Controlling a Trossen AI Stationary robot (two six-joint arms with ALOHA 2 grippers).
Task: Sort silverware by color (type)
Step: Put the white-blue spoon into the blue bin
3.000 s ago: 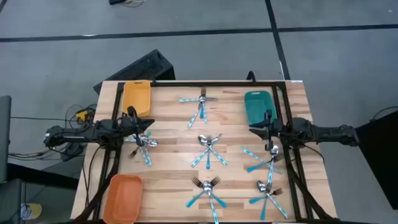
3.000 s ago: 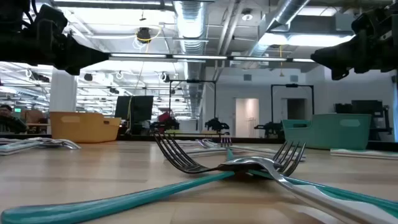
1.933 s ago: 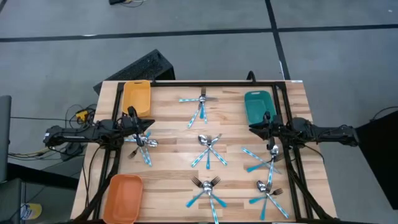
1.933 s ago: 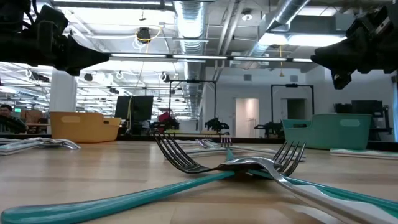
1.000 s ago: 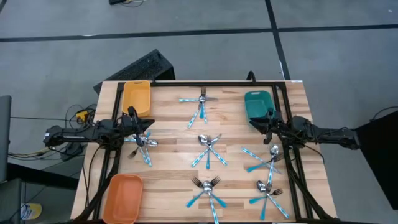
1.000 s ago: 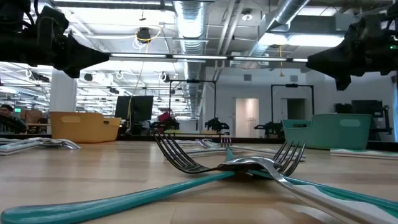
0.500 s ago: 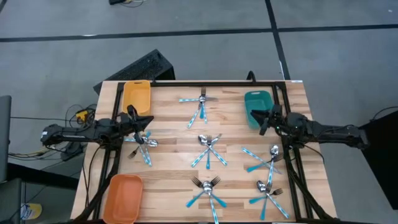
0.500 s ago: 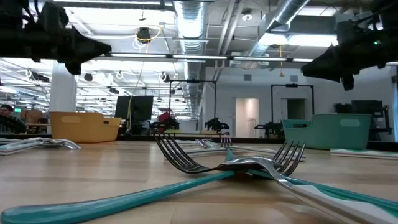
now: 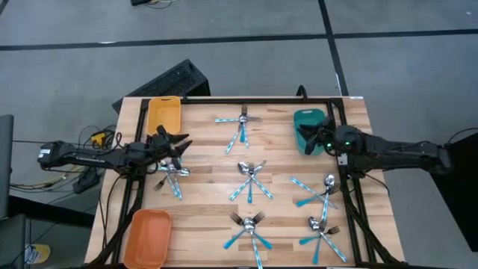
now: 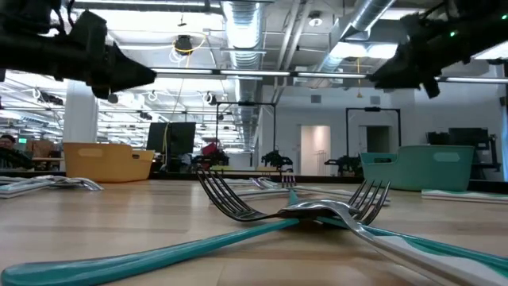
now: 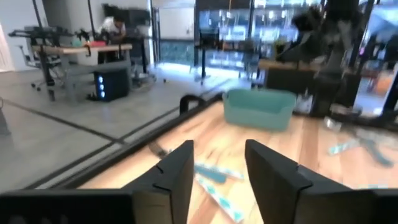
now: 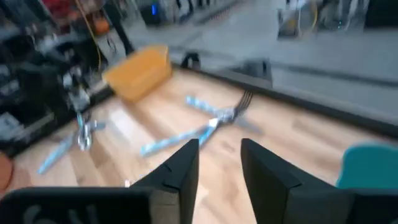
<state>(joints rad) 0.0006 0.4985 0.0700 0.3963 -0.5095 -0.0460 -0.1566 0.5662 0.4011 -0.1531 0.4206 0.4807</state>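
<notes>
Lying in six small crossed bundles, the silverware (image 9: pixel 250 181) was spread over the wooden tabletop (image 9: pixel 209 161). One bundle sat near the far edge (image 9: pixel 240 127), one in the middle, one at the near edge (image 9: pixel 249 228), two along the right side (image 9: pixel 317 191) and (image 9: pixel 321 232), and one on the left (image 9: pixel 172 175).

Three trays stood at the corners. The yellow tray (image 9: pixel 163 116) sat at the far left, the orange tray (image 9: pixel 148 237) at the near left, and the teal tray (image 9: pixel 306 127) at the far right. A dark case (image 9: pixel 160 84) lay on the floor beyond the tabletop's far left corner, and cables (image 9: pixel 95 138) trailed beside the left arm's base.

The left pincer (image 9: pixel 176 143) hung above the tabletop, just beyond the left bundle and near the yellow tray, with its two fingers (image 11: pixel 177 177) standing apart and nothing between them. The right pincer (image 9: pixel 308 139) hovered over the teal tray's near end. Its fingers (image 12: pixel 180 171) were also parted and empty.

In the low view, the nearest forks (image 10: pixel 302 208) filled the foreground and hid a small part of the tabletop behind them. The yellow tray (image 10: pixel 107 161) and the teal tray (image 10: pixel 429 168) rose beyond, and both arms showed as dark shapes high overhead. In the left wrist view a person (image 11: pixel 113 26) sat at a desk (image 11: pixel 74 50) far back in the room.
</notes>
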